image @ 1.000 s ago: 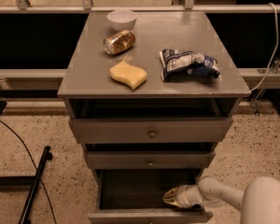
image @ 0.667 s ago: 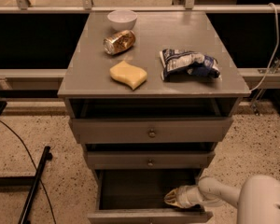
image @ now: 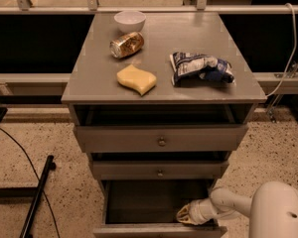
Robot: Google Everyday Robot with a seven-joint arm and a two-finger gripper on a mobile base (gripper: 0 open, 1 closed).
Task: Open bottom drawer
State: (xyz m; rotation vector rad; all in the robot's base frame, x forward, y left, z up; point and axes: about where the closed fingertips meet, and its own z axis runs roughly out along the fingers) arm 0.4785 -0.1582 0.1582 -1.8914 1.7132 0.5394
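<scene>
The bottom drawer [image: 149, 205] is seen drawn out below the front edge of the table [image: 164, 53], its front panel [image: 154, 230] running left to right. The hand [image: 190, 214] is set inside the right end, just behind that panel, which lies on its outward side; the hand is shut.

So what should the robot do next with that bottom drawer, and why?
Probably pull the drawer further open. The bottom drawer stands partly open, its inside showing, and the gripper sits inside it at the right, just behind the front panel.
</scene>
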